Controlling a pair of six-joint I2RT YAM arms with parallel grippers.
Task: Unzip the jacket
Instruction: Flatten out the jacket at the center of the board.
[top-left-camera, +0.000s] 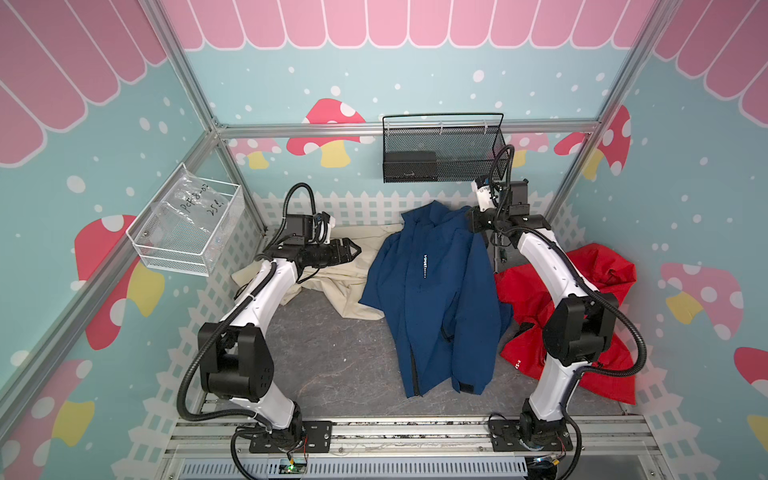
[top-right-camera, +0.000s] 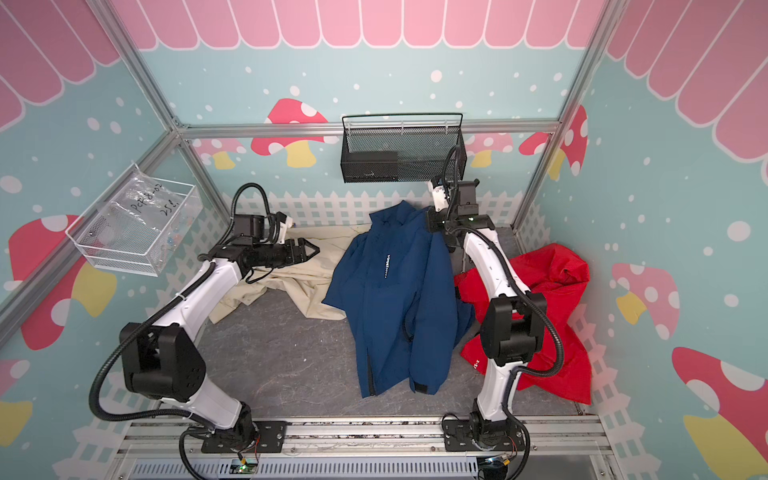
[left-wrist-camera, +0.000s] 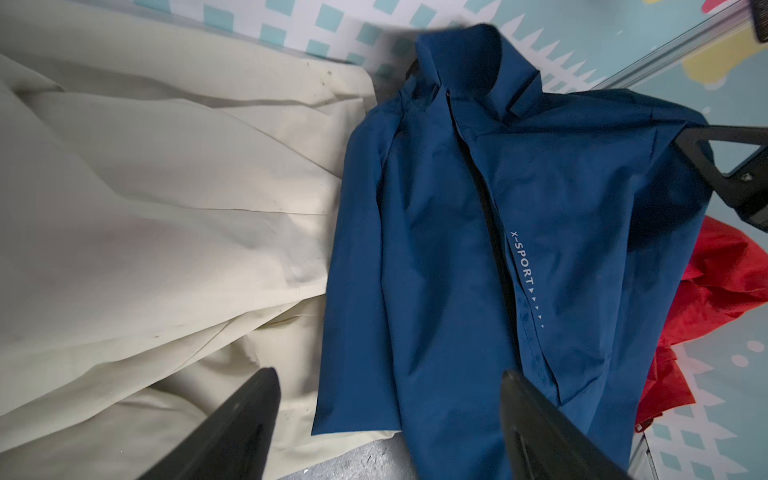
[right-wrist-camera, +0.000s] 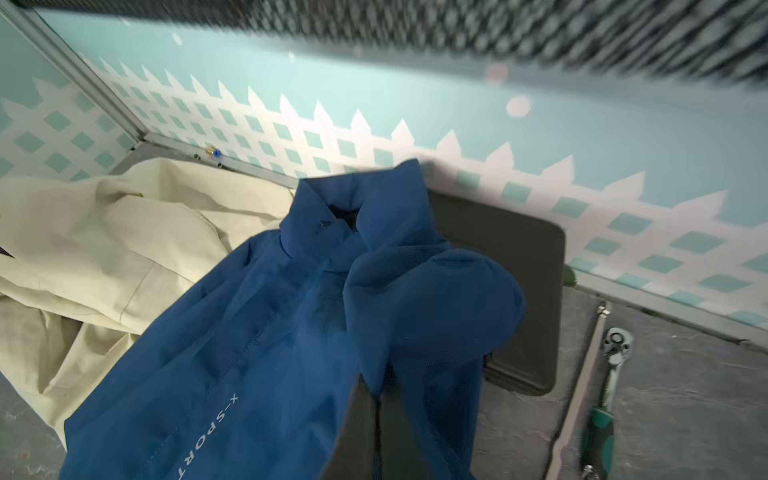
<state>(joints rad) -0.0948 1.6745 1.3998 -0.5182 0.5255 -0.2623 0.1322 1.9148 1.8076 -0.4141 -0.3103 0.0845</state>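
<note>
Right wrist view: seeing right pincer clamped shut on shoulder fabric of blue jacket. Spotting left pincer spread wide above cream cloth. Got jacket sprawled across middle of tabletop, between cream cloth and red garment.

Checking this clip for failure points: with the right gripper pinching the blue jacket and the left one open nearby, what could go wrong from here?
1. The right gripper is shut on a loose fold near the shoulder of the blue jacket, away from the zipper; pulling may just drag the whole garment.
2. No zipper pull shows along the front flap; the open left gripper may pinch flap fabric, or the cream garment beside it.
</note>
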